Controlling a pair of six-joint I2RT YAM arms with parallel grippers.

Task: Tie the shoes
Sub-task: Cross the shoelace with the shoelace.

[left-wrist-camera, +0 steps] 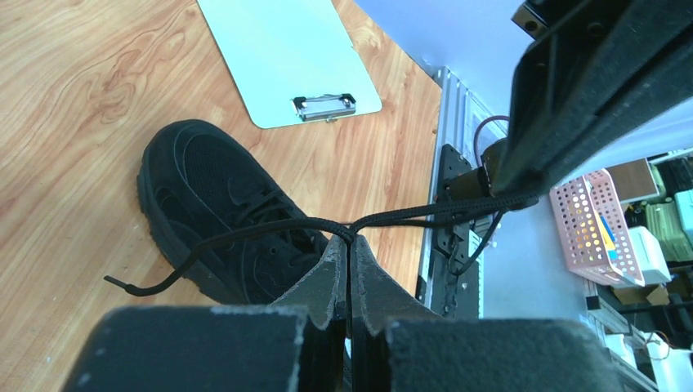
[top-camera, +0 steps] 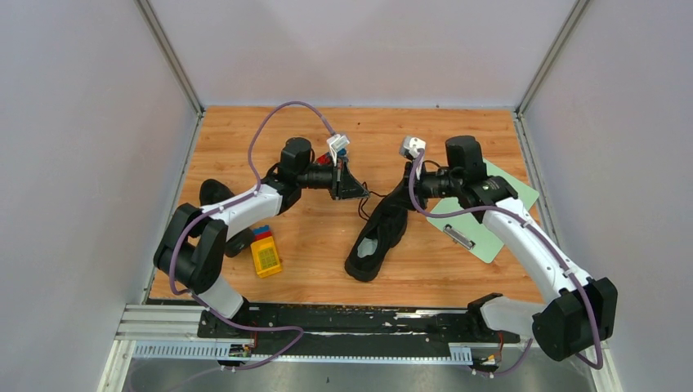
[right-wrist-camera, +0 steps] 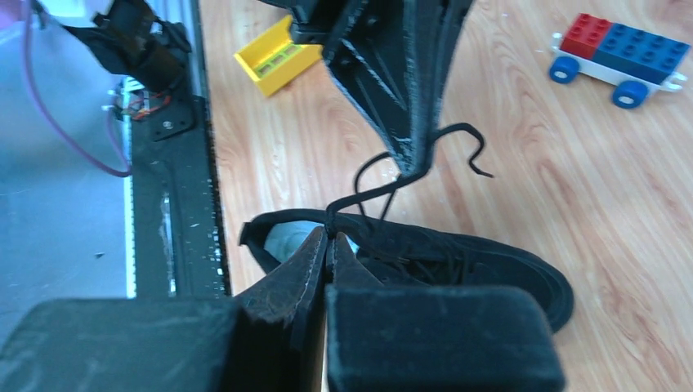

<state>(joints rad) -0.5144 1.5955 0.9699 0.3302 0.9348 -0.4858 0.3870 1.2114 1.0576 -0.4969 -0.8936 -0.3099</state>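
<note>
Clamping one lace (left-wrist-camera: pixel 270 228) each, left pincer (left-wrist-camera: pixel 349 245) and right pincer (right-wrist-camera: pixel 328 241) hang above the shoe (top-camera: pixel 377 237).

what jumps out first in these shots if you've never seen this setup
A black low-top fabric sneaker lies at the centre of the wood-grain table. The left claw and right claw are each shut on its thin black lace, stretched between them above the sneaker. A pale green clipboard lies to the right.

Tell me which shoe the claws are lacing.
The middle shoe: left claw and right claw pinch its laces. The other shoe lies partly under the left arm.
</note>
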